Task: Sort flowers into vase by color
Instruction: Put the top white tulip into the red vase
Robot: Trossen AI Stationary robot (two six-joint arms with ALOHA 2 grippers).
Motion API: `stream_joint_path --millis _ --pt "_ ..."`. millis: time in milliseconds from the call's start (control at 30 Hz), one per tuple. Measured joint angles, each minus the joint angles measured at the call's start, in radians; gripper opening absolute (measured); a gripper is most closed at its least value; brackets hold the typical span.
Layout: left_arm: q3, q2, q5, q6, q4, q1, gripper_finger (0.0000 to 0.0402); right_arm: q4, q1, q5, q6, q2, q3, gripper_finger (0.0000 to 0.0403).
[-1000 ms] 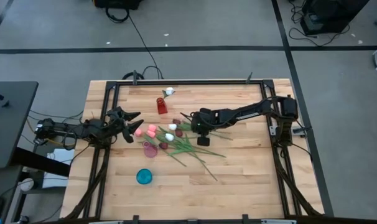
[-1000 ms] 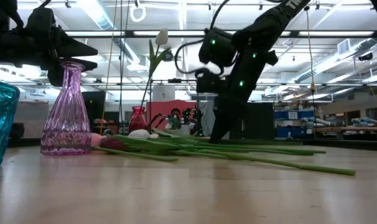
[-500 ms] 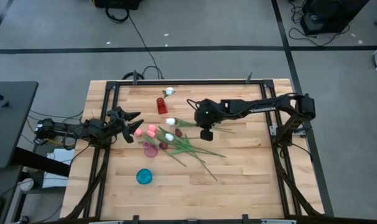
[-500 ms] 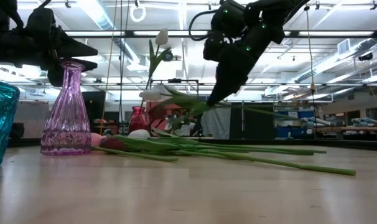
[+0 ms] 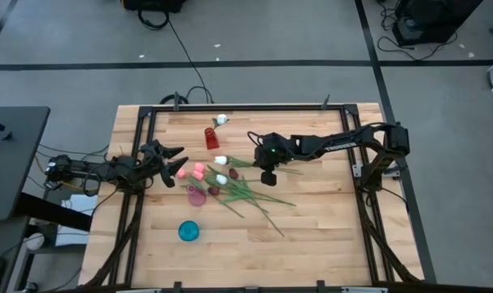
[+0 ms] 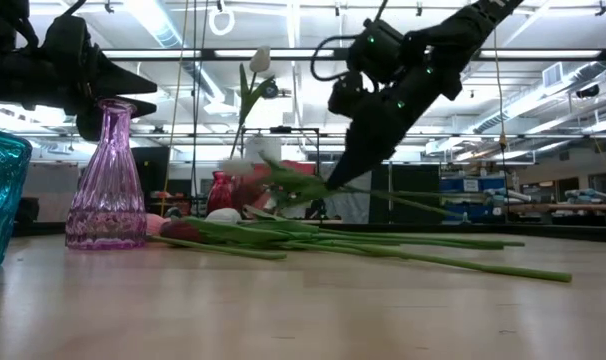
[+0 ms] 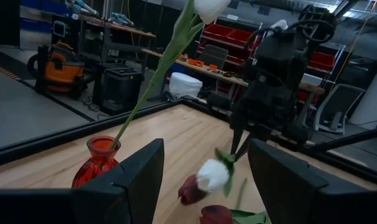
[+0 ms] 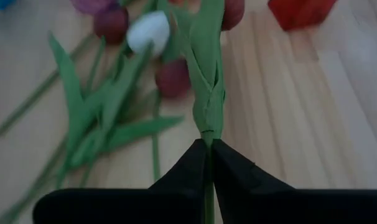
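My right gripper [image 5: 263, 163] hangs over the middle of the table, shut on a white tulip whose head [image 5: 220, 159] points toward the table's left. In the low view that tulip [image 6: 283, 178] is in the air above the heap of flowers [image 5: 240, 189]. The heap holds white, pink and maroon tulips lying flat on the wood. A red vase [image 5: 211, 138] stands behind them with one white tulip [image 5: 220, 120] upright in it. My left gripper [image 5: 172, 163] waits open near the left edge, raised beside a pink vase [image 6: 106, 180]. My right gripper pinches the white tulip's thin stem [image 8: 207, 138] between its two fingers [image 8: 191, 163], just below the long green leaf [image 8: 207, 87]. The fingers come from above and slant down, lying across the stem. The tulip is lifted clear, nearly level, with its free stem end [image 6: 423, 207] trailing toward the table's right.
A pink glass vase [image 5: 197, 196] stands at the near-left of the heap. A teal vase [image 5: 188, 231] stands nearer the front edge. Bare wood lies to the right and front of the flowers. A black frame [image 5: 360, 146] runs round the table top.
My right gripper rose from the heap with the white tulip shut between its fingers and shifted slightly toward the table's left. The tulip came clear of the other flowers, then sank a little, its stem tilting. The heap and my left arm stayed put.
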Motion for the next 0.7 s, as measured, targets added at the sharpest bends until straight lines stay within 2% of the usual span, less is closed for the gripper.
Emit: stream_joint_path --millis 167,300,467,567,700 --pt "0.000 0.000 -0.012 0.001 0.001 0.000 0.0239 -0.036 -0.017 0.032 0.001 0.000 -0.008 0.0067" --pt "0.000 0.000 -0.014 0.001 0.000 0.000 0.0239 -0.085 -0.021 0.098 -0.006 0.000 -0.008 0.0112" --pt "0.000 0.000 -0.015 0.004 0.000 0.000 0.0239 -0.062 -0.011 0.137 0.010 0.013 -0.008 0.0163" --pt "0.000 0.000 -0.019 0.004 -0.001 0.000 0.0239 -0.021 0.002 0.157 -0.005 0.048 -0.008 0.0175" --pt "0.000 0.005 -0.021 0.004 -0.007 0.000 0.0239 -0.012 0.012 0.110 -0.017 0.105 0.009 0.0174"
